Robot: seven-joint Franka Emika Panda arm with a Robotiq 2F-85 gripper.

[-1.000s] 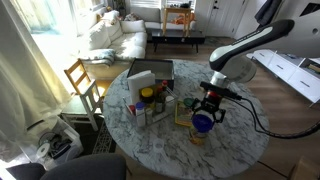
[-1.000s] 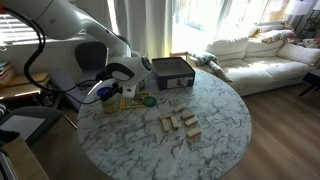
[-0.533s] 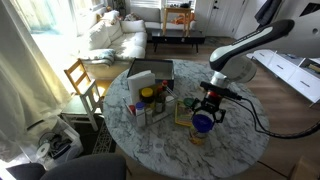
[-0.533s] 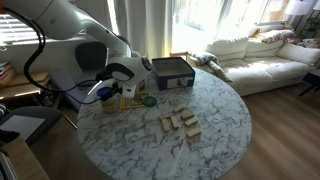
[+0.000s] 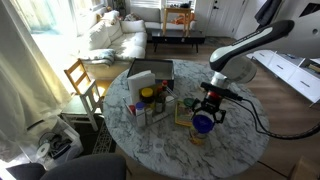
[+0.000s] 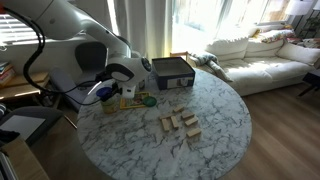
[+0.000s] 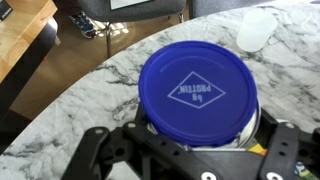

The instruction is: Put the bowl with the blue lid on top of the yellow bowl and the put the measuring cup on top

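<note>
The bowl with the blue lid is sitting directly under the gripper, lid up and level, filling the middle of the wrist view. That placement makes sense, since it has to end up centred on the yellow bowl. In an exterior view the yellow bowl is showing as a tan band right beneath the blue one, so the two are lining up as a stack. The gripper is pointing down at a slant with its jaws spread wide, one on either side of the container. The lid is hiding the pads, so I cannot tell whether they are pressing on its wall or standing just clear of it. Straddling the body below the lid is a sensible hold, because it is keeping the flat top free for the next item. The white measuring cup is waiting a short way ahead of the gripper and off to one side, upright on the marble bench, within easy reach. Farther from the gripper, the yellow-capped jars and the wooden blocks are standing well apart from the bowl, so they are not crowding the approach.
</note>
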